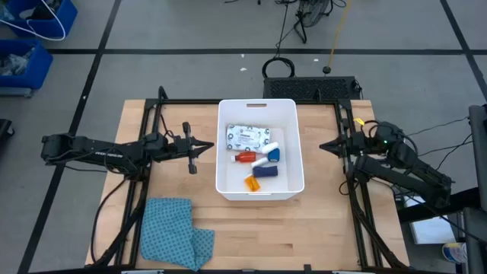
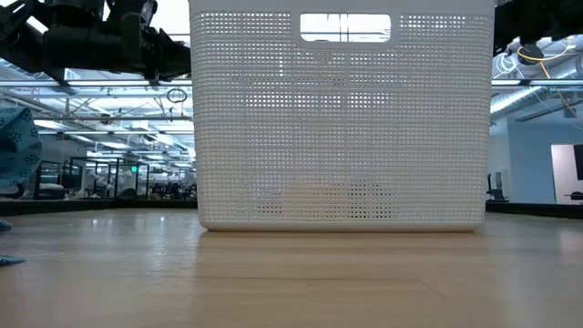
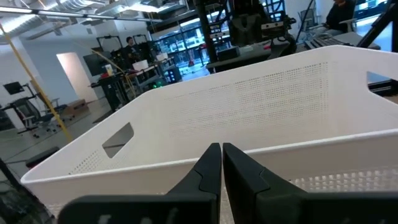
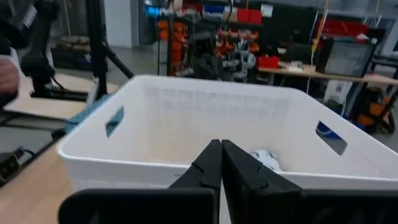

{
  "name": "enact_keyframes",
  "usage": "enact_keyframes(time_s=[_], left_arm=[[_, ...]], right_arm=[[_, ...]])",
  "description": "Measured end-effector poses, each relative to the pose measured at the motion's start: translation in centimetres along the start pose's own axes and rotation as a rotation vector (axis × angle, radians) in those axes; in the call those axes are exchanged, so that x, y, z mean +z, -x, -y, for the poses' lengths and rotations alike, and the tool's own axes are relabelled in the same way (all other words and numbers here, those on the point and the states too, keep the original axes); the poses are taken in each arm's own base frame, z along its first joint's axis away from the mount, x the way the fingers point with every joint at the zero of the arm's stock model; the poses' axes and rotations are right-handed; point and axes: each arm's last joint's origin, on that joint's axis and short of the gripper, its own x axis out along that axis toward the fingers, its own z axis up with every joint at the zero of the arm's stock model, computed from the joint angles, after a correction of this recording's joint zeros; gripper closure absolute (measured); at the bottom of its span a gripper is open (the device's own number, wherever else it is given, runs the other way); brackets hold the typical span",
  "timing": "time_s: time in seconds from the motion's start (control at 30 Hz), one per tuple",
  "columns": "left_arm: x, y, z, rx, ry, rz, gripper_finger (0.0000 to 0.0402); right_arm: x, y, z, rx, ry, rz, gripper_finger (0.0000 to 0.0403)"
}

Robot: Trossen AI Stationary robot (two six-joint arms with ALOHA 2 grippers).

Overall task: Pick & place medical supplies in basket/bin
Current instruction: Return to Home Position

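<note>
Bin [image 1: 221, 144] is sitting mid-worktop [image 1: 319, 228], handle slot [image 1: 256, 104] on the short rim facing away from the cloth side. All visible supplies are lying inside it:
- packet [image 1: 247, 135] is lying flat at the slot end
- white-capped red bottle [image 1: 245, 157] is lying on its side just below the packet
- white cylinder [image 1: 264, 161] is lying beside it, with a blue-and-white piece [image 1: 275, 152] touching it; can't tell exactly what that piece is
- dark blue strip [image 1: 265, 171] is lying just under the cylinder
- orange bottle [image 1: 252, 183] is lying nearest the end away from the slot

Left end effector [image 1: 208, 146] is hovering just outside the bin's left long wall, pointing at it and not touching. Its wrist view is showing the fingers [image 3: 208, 163] pressed together, holding nothing, with the bin wall [image 3: 249, 106] right ahead.

Right end effector [image 1: 323, 146] is mirroring that off the right long wall, apart from it. Fingers [image 4: 210, 158] are closed too and empty, aimed at the bin [image 4: 205, 106]; a white round item [image 4: 266, 159] is showing on the bin floor past the rim.

Low view is mostly filled by the perforated bin wall [image 2: 337, 137], slot [image 2: 344, 27] at the top.

Blue patterned cloth [image 1: 173, 232] is lying crumpled on the worktop near the front left corner, well apart from the bin.
</note>
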Motion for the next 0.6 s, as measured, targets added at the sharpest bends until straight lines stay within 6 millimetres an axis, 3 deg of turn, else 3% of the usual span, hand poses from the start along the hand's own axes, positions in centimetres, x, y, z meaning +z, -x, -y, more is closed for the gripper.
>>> enact_keyframes(time_s=[0.27,0.4,0.6], left_arm=[[0.9,1.4,-0.3,-0.002,-0.023,0.006,0.0397],[0.5,3.0,-0.3,0.010,-0.023,0.052,0.0399],[-1.7,5.6,-0.3,0.041,0.014,0.207,0.0399]], right_arm=[[-0.5,1.9,-1.1,-0.002,-0.004,0.107,0.0403],[-1.3,1.4,-0.9,0.005,-0.032,0.094,0.0403],[-2.8,0.0,-0.5,0.059,-0.066,0.224,0.0403]])
